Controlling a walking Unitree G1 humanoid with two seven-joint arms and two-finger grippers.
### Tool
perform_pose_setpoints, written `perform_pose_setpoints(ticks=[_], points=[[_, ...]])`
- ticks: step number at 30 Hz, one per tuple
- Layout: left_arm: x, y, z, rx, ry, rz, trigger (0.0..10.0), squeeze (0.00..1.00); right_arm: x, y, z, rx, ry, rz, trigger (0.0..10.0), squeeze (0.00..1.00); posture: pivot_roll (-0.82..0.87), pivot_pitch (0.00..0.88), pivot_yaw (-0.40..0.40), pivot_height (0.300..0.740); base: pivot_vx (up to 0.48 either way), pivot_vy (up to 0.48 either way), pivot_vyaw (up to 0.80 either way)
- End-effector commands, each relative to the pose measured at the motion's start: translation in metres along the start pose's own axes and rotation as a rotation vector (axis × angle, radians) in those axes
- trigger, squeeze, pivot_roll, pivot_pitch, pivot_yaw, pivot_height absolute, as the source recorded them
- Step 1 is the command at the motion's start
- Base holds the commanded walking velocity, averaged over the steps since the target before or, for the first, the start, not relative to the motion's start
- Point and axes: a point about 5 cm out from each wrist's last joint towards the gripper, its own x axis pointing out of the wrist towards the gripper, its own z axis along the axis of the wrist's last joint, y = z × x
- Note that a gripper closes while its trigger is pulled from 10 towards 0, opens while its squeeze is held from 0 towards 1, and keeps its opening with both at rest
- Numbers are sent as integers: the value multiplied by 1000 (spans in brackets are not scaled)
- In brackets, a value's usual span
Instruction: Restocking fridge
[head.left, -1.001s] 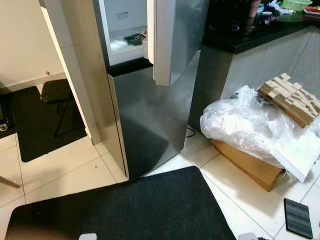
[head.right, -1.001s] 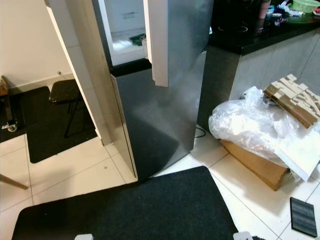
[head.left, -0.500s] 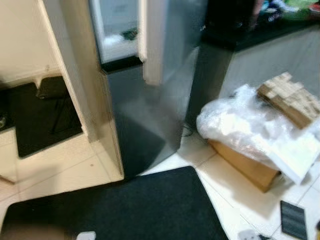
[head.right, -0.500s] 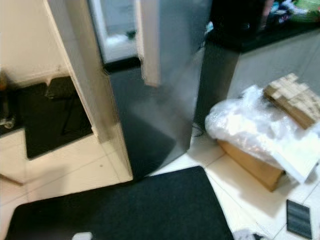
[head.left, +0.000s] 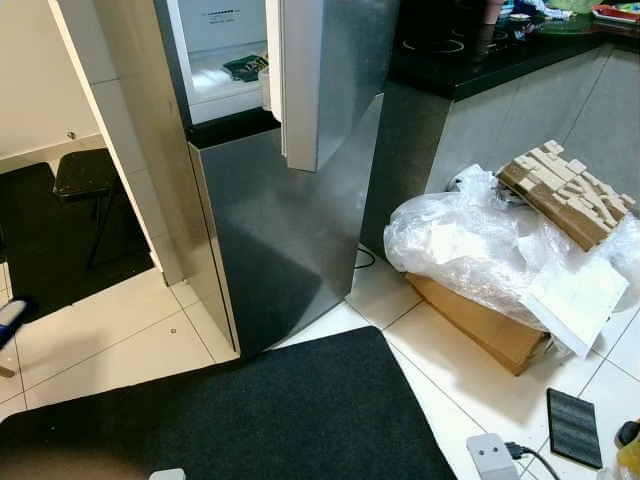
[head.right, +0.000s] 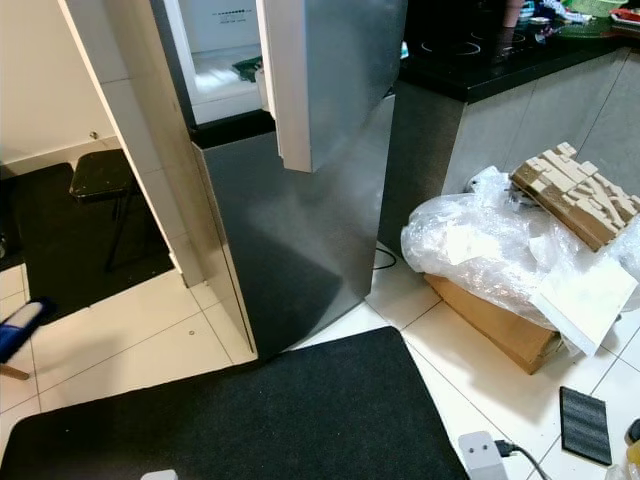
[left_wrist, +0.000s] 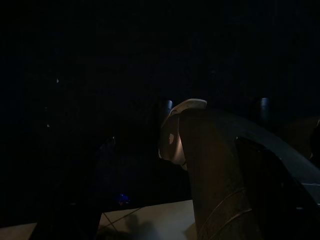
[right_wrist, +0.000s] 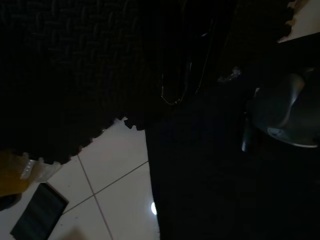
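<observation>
Steel fridge (head.left: 290, 220), door ajar | black mat (head.left: 240, 420) before it | plastic-wrapped box (head.left: 480, 270) right | pincer states: cannot tell

Fridge (head.left: 290, 230): brushed grey metal, soft sheen. Floor (head.left: 110, 340): glossy white tile. Near mat (head.left: 240, 420): matt black, rough weave. Right: crinkled clear plastic wrap (head.left: 470, 250) over brown cardboard box (head.left: 480, 325); pale wooden blocks (head.left: 565, 190) on top. Far-right counter (head.left: 470, 60): glossy black.
</observation>
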Motion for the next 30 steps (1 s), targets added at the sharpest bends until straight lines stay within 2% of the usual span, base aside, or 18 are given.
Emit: perform_pose_setpoints(ticks=[1,6,30], points=[[-2,1,-10,4,38,-2,10000,0,-1,0,-4,3,4,2,10000,0,15,0,5,740,262,0,0],[-3,2,-11,10,43,-2,10000,0,-3,-2,-19,1,42,1,10000,0,18,0,4,740,261,0,0],[-2,2,-10,22,42,-10,10000,0,-2,0,-17,5,35,4,10000,0,17,0,9,740,282,0,0]])
